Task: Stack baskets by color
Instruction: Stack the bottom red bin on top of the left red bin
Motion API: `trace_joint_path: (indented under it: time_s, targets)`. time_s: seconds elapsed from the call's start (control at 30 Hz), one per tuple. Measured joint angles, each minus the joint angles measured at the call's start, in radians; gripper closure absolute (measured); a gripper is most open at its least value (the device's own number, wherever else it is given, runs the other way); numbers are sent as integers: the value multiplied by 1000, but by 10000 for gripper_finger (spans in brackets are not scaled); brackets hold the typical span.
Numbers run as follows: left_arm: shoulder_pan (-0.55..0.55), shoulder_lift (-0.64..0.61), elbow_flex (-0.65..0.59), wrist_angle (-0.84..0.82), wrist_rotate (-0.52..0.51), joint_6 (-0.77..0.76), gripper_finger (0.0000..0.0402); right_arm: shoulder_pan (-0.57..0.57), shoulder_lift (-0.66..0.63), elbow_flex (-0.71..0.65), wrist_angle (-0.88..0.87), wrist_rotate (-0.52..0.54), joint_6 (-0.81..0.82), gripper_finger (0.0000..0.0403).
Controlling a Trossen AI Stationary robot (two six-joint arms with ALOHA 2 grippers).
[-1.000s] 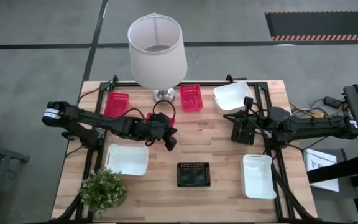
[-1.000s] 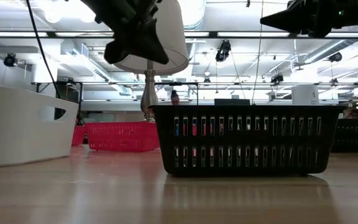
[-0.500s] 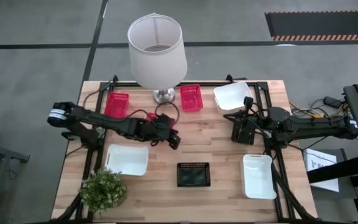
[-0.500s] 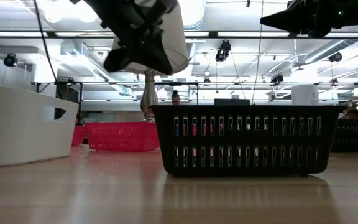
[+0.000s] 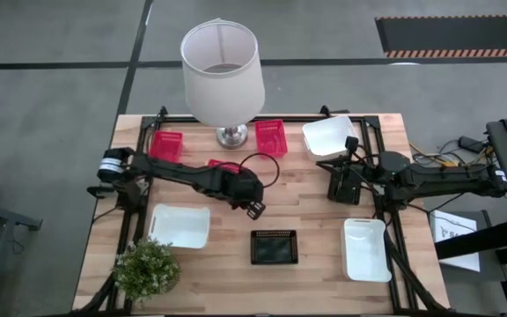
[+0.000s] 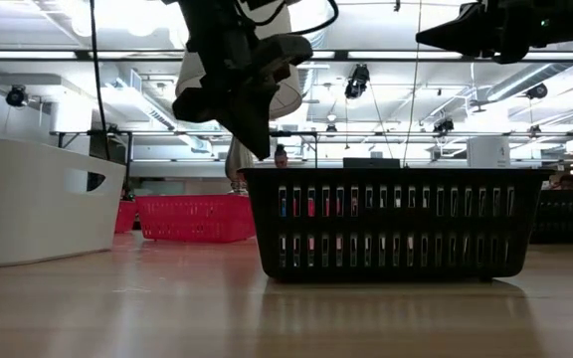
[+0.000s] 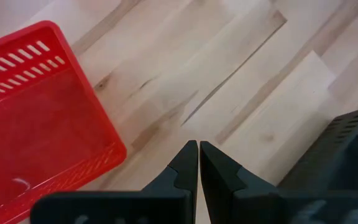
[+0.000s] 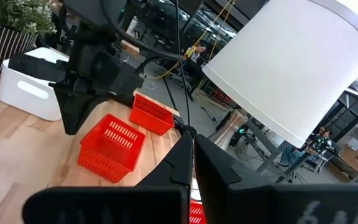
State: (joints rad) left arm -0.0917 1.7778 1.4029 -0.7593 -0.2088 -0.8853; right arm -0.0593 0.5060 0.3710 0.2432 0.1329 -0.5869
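Observation:
My left gripper (image 5: 255,210) (image 7: 199,145) hangs shut over bare wood at mid-table, pointing steeply down and touching nothing. A red basket (image 7: 36,118) (image 5: 222,165) stands just behind it, partly under the arm. The black basket (image 5: 274,246) (image 7: 347,149) stands nearer the front edge. Two more red baskets (image 5: 165,145) (image 5: 270,138) flank the lamp foot. White baskets sit at front left (image 5: 180,225), back right (image 5: 330,137) and front right (image 5: 365,249). My right gripper (image 5: 333,187) (image 8: 192,138) waits shut, held level high above the table's right side.
A lamp with a white shade (image 5: 223,70) stands at the back middle. A small green potted plant (image 5: 147,267) sits at the front left corner. Bare wood (image 5: 302,207) lies between the two grippers.
My left gripper has moved toward the table's right and near edges and come down a little. It has tipped from a shallow slant to pointing steeply down. It stays shut. It has passed beyond the middle red basket toward the black basket. The baskets have not moved.

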Motion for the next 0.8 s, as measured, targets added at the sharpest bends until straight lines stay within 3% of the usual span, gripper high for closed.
trace_joint_path:
  time_s: [0.5, 0.7, 0.8]
  targets:
    - [37, -9, -32, -19, 6, 40, 394, 0, 0, 0, 0, 0, 0, 394]
    - [84, -9, -51, -16, -9, 56, 326, 0, 0, 0, 0, 0, -1, 394]
    - [102, -9, -64, -2, -70, 39, 282, 0, 0, 0, 0, 0, -1, 394]
